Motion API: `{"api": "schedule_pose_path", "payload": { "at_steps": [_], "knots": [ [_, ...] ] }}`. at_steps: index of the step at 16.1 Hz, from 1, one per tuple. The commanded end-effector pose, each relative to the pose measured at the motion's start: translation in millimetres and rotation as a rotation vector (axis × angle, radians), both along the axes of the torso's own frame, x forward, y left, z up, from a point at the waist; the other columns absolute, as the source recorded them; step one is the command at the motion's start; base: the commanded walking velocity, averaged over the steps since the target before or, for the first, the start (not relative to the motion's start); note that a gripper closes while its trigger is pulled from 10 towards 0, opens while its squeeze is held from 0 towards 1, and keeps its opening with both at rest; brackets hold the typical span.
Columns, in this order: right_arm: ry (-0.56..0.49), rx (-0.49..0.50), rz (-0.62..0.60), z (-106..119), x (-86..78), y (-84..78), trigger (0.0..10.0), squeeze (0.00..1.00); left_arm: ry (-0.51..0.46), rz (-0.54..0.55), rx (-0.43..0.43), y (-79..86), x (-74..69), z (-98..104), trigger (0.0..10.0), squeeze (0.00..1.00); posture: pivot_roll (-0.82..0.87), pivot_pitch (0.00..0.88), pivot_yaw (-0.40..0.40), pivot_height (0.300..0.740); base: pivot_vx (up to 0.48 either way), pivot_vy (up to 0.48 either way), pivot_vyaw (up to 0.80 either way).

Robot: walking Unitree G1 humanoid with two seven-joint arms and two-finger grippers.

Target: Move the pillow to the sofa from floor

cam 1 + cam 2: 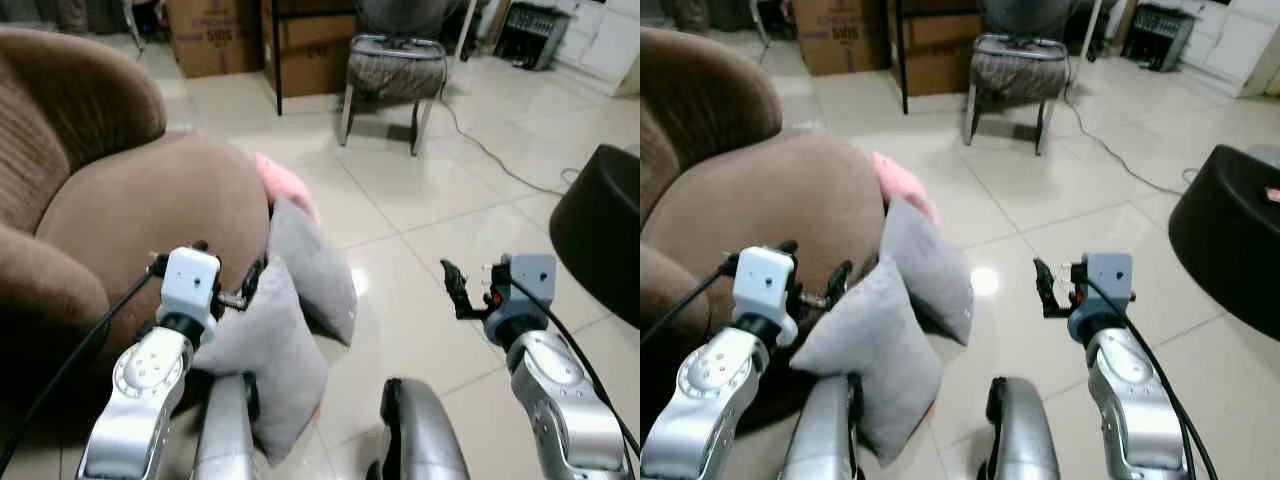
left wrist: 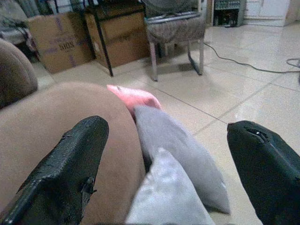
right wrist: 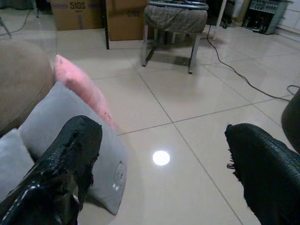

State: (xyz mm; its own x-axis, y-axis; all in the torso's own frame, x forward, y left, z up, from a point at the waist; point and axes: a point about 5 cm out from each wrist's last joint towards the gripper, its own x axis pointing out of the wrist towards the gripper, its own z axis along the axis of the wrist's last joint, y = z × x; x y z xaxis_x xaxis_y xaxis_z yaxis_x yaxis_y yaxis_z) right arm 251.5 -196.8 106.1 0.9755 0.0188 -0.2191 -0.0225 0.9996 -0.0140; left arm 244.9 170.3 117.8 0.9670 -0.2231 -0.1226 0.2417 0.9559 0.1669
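Left gripper (image 2: 168, 154), fingers spread, hovers over the near grey pillow (image 1: 265, 355) leaning on the brown sofa (image 1: 130, 215). Right gripper (image 3: 164, 164), released, above tiled floor (image 1: 420, 200). Beyond: second grey pillow (image 1: 312, 265), pink pillow (image 1: 285, 185), chair (image 1: 392, 75).

A brown sofa (image 1: 750, 190) fills the left side. 2 grey pillows (image 1: 925, 268) lean against its front on the tiled floor (image 1: 1060, 200), with a pink pillow (image 1: 902, 185) behind them. The left gripper (image 1: 830, 285) sits just beside the nearer grey pillow (image 1: 875, 350); the right gripper (image 1: 1045, 287) hangs over bare tile. A metal-legged stool (image 1: 1012, 70) and cardboard boxes (image 1: 840, 35) stand beyond.
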Motion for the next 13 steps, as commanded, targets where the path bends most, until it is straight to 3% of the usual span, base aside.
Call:
{"api": "schedule_pose_path", "payload": {
  "at_steps": [1, 2, 3, 4, 5, 6, 7, 9, 10, 13],
  "knots": [
    [0.023, -0.030, 0.009, -1.2, -2.2, -4.7, 10.0, 0.00, 0.037, -0.005, 0.001, -0.7, 2.4, -9.1, 10.0, 0.00, 0.03, 0.000, -0.032, 0.491, 0.000, 0.000, 0.00],
    [0.031, -0.039, 0.015, -1.6, -2.4, -5.8, 10.0, 0.00, 0.044, 0.017, 0.002, 0.7, 5.7, -12.9, 10.0, 0.00, 0.03, 0.000, -0.039, 0.486, 0.000, 0.000, 0.00],
    [0.025, -0.043, 0.057, 1.8, -1.3, -5.7, 10.0, 0.00, 0.079, 0.076, -0.078, 5.6, 17.4, -19.2, 10.0, 0.00, 0.03, 0.000, -0.051, 0.481, 0.000, 0.000, 0.00],
    [0.027, -0.047, 0.111, 4.5, 0.4, -3.2, 10.0, 0.00, 0.112, 0.086, -0.086, 9.0, 25.7, -23.2, 10.0, 0.16, 0.03, 0.000, -0.051, 0.481, 0.000, 0.000, 0.00],
    [0.029, -0.050, 0.158, 7.2, 1.4, -0.5, 10.0, 0.00, 0.131, 0.078, -0.083, 11.6, 29.9, -25.2, 10.0, 1.00, 0.02, 0.000, -0.044, 0.481, 0.000, 0.000, 0.00],
    [0.008, -0.057, 0.243, 12.4, 5.6, 4.2, 10.0, 0.41, 0.158, 0.064, -0.088, 16.5, 37.5, -30.7, 10.0, 1.00, -0.02, 0.000, -0.030, 0.481, 0.000, 0.000, 0.00],
    [-0.009, -0.065, 0.305, 16.8, 8.9, 7.5, 10.0, 1.00, 0.172, 0.074, -0.073, 22.0, 43.9, -35.9, 10.0, 1.00, -0.04, 0.000, -0.025, 0.481, 0.000, 0.000, 0.00],
    [-0.032, -0.144, 0.404, 25.2, 10.5, 10.1, 10.0, 1.00, 0.212, 0.105, -0.033, 30.8, 51.2, -46.3, 10.0, 1.00, -0.07, 0.000, -0.018, 0.481, 0.000, 0.000, 0.00],
    [-0.044, -0.132, 0.448, 33.1, 12.6, 9.1, 10.0, 1.00, 0.230, 0.122, -0.011, 36.2, 59.7, -52.3, 10.0, 1.00, -0.08, 0.000, -0.025, 0.481, 0.000, 0.000, 0.00],
    [0.017, -0.043, 0.504, 35.3, 11.1, 9.0, 10.0, 1.00, 0.284, 0.101, -0.027, 35.4, 65.5, -63.7, 10.0, 1.00, -0.07, 0.042, -0.051, 0.481, 0.000, 0.000, 0.00]
  ]
}}
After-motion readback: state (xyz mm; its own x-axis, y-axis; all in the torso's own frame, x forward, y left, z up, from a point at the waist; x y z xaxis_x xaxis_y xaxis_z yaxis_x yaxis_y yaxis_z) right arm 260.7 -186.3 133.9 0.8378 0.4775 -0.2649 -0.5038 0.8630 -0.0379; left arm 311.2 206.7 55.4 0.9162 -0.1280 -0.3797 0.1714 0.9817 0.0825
